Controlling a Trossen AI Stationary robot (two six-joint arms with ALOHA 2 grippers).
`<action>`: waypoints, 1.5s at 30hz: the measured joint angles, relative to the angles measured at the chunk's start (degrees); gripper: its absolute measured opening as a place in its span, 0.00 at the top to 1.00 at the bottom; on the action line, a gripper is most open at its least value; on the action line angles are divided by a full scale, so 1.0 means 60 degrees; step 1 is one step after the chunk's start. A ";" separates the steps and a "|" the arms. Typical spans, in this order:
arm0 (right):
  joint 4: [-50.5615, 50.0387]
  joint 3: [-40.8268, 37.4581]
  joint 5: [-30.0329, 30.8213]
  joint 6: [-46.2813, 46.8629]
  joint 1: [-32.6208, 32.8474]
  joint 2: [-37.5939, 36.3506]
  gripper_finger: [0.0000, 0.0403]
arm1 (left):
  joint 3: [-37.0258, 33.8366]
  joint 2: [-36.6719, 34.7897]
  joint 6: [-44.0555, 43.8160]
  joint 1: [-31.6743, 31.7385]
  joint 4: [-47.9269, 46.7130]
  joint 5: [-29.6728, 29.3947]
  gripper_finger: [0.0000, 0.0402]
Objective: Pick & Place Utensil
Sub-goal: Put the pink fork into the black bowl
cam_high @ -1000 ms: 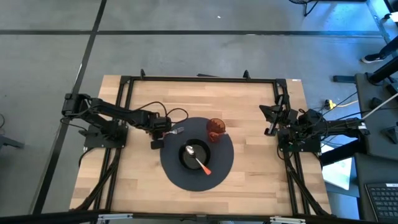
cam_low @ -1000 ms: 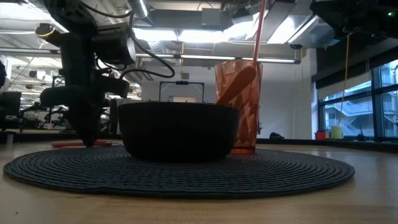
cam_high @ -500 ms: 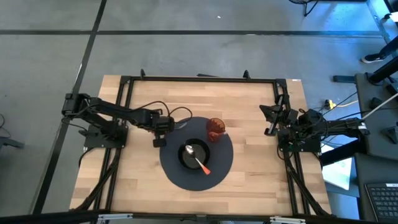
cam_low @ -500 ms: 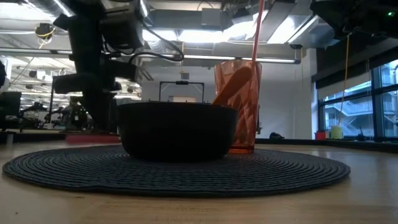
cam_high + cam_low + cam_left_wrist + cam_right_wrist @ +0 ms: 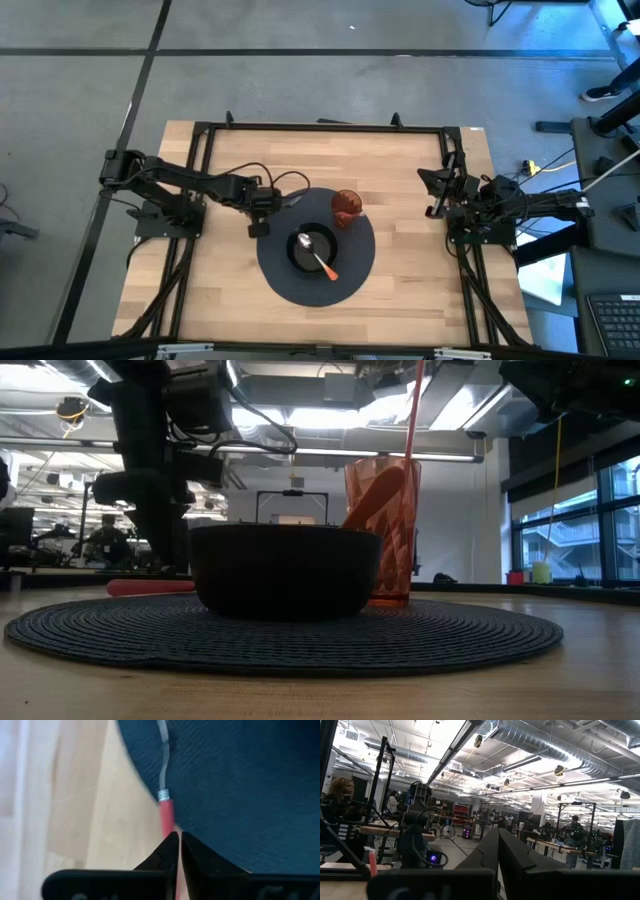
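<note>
place: probably a robotics lab or workshop | evidence: exposed ceiling ducts [image 5: 555, 740] running overhead, strip lights [image 5: 330, 415] glowing, people sitting at workbenches [image 5: 395, 831] | floor: bare concrete [image 5: 300, 90]

Table [image 5: 420, 270]: pale wood planks, smooth, low sheen. Placemat [image 5: 300, 635]: dark woven cord, ribbed and matt; bowl [image 5: 287, 570] matt black, tumbler [image 5: 390, 525] translucent orange faceted plastic, glossy. Utensil [image 5: 164, 785]: bright metal shaft with a red plastic-looking handle; left gripper [image 5: 176, 851] fingers matt black plastic.
</note>
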 joint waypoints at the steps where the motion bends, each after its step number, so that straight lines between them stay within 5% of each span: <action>1: 0.0000 0.0000 0.0000 0.0000 0.0004 -0.0002 0.98 | 0.0000 0.0000 0.0004 -0.0011 0.0118 0.0149 0.94; 13: 0.0068 0.0000 0.0000 0.0074 0.0002 -0.0001 0.98 | -0.0073 0.0364 0.0256 0.0282 0.0437 0.0085 0.70; 20: 0.0060 0.0000 0.0002 0.0036 0.0004 -0.0002 0.98 | -0.0073 0.1185 0.0409 0.0531 0.0445 0.0155 0.65; 26: 0.0060 0.0000 0.0000 0.0036 0.0003 -0.0004 0.98 | -0.0036 0.1503 0.0586 0.0720 0.0471 0.0602 0.71; 34: 0.0060 0.0000 0.0000 0.0033 0.0004 0.0000 0.98 | -0.0076 0.1271 0.0605 0.0751 0.0212 0.0763 0.94; 45: 0.0068 0.0000 0.0001 0.0033 0.0000 -0.0002 0.98 | 0.0119 0.1260 0.0583 0.0566 -0.0241 0.0286 0.94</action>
